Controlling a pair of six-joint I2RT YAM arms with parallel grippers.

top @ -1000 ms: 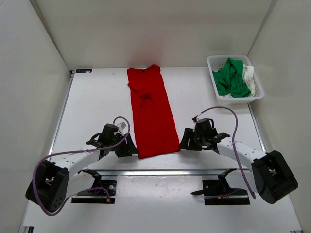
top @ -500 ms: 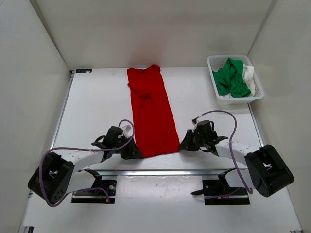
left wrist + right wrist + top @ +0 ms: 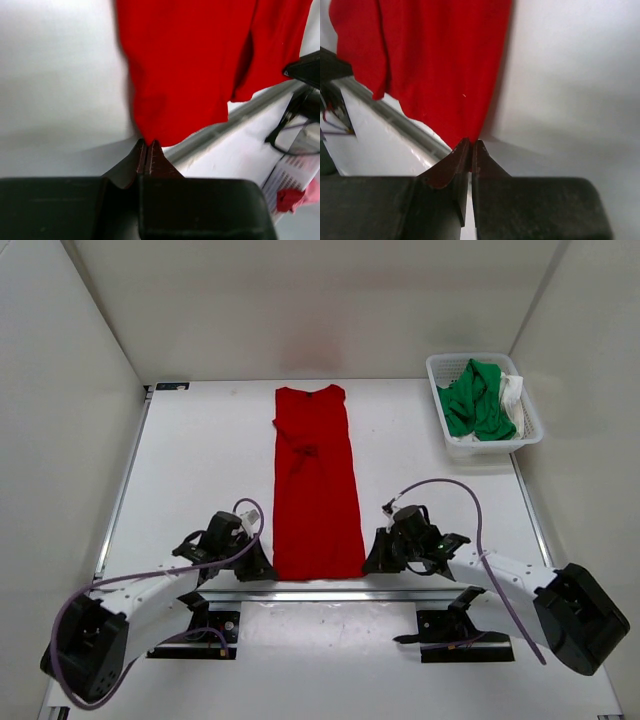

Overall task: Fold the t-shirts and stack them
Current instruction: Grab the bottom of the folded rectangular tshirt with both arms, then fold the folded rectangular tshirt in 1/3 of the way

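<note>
Shirt on the table: I see one bright red soft cloth t-shirt (image 3: 317,485) folded into a long narrow strip, lying flat near the middle of the white table (image 3: 200,460).
Long axis: it runs from 12 o'clock to 6 o'clock, almost square to the near edge.
Which way it points: the neck end is at 12 o'clock near the back wall, and the hem is at 6 o'clock, just short of the metal rail along the near edge.
Surface: there is a small bunch of creases in the upper half, and the rest looks smooth.
Left gripper (image 3: 265,570): at the 7 o'clock corner of the hem. On my left wrist view the jaws are pressed together with no gap, with the red corner pinched at their tips (image 3: 148,142).
Right gripper (image 3: 368,565): at the 5 o'clock corner of the hem. On the right wrist view the jaws are likewise closed tight on the red cloth at their tips (image 3: 471,141).
Container: a white plastic mesh basket (image 3: 437,365) sits at 2 o'clock, against the right wall and well apart from the red strip.
Contents: a crumpled green cloth t-shirt (image 3: 475,400) fills most of it, and a bunched white cloth t-shirt (image 3: 513,390) is tucked along its right side, spilling a little over the rim.
</note>
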